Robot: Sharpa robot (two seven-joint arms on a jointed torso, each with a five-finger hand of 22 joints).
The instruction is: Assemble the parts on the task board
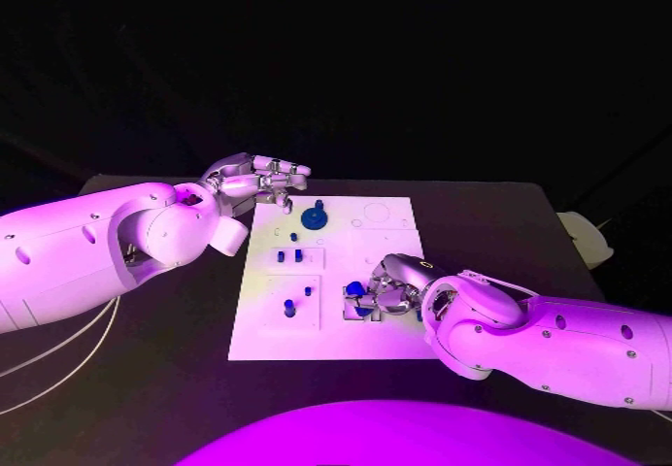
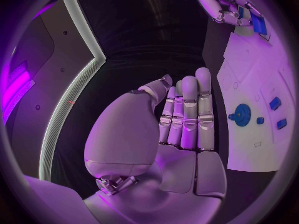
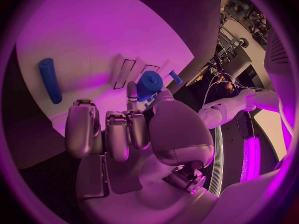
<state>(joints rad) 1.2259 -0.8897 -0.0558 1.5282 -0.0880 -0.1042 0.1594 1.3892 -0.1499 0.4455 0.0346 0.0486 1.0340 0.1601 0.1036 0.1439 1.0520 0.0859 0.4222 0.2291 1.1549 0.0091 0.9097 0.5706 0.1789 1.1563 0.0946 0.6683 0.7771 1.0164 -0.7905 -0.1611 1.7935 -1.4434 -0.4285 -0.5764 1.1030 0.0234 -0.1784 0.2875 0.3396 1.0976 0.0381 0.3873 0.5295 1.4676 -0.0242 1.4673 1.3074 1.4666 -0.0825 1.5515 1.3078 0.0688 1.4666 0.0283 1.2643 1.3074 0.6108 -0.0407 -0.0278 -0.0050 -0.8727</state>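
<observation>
Strong magenta light floods the scene, glaring off the task board (image 1: pixel 336 335) and white arms against dim surroundings, while both wrist views bend sharply at their rims.

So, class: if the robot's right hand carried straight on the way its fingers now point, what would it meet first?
Probably the white task board itself: the right hand is curled down over it around a small round blue part. Depth is unclear, so contact may already exist.
</observation>
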